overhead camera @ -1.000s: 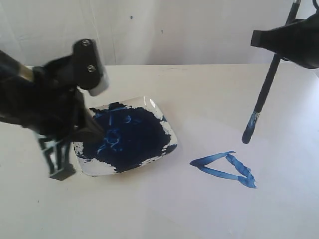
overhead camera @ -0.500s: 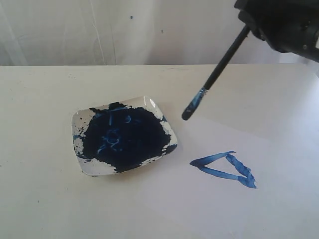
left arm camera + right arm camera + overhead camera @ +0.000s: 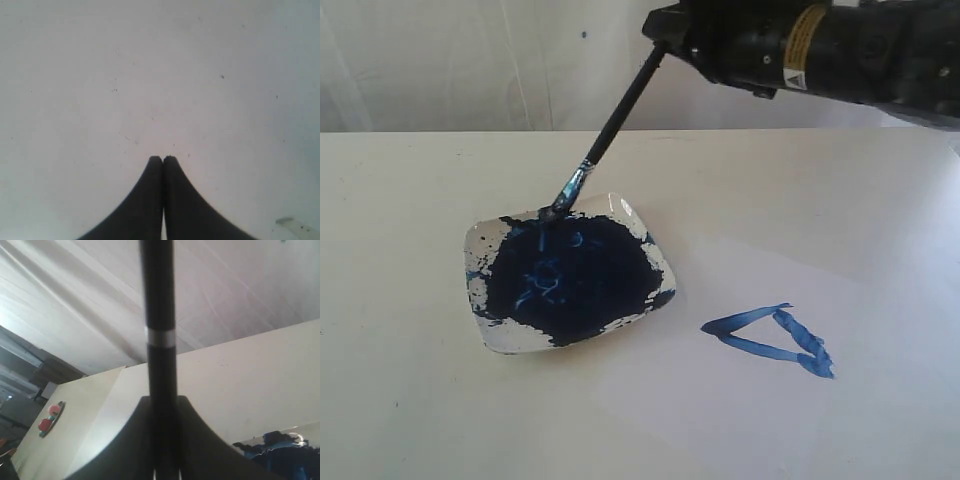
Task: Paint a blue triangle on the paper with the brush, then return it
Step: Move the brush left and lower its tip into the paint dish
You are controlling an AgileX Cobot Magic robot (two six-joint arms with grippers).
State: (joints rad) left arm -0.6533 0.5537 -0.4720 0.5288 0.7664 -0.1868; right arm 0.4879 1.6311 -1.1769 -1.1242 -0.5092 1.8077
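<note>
My right gripper [image 3: 665, 32] reaches in from the upper right and is shut on the black brush [image 3: 612, 125], which slants down to the left. The brush's blue-stained tip is in the air above the clear dish [image 3: 632, 213] and its dark navy paint. In the right wrist view the brush [image 3: 159, 315] rises between the closed fingers of the right gripper [image 3: 162, 400]. The blue triangle [image 3: 770, 338] lies on the white paper [image 3: 760, 410], right of the dish. My left gripper [image 3: 163, 159] is shut with nothing in it over bare table and is outside the exterior view.
A pale curtained wall [image 3: 470, 60] rises behind the table's far edge. The right wrist view shows a corner of the paint dish [image 3: 280, 445] and a red button [image 3: 46, 423] on a surface beyond the table.
The left arm, which stood over the dish's left side, has pulled out of the exterior view. The right gripper has carried the brush left from above the paper to above the dish.
</note>
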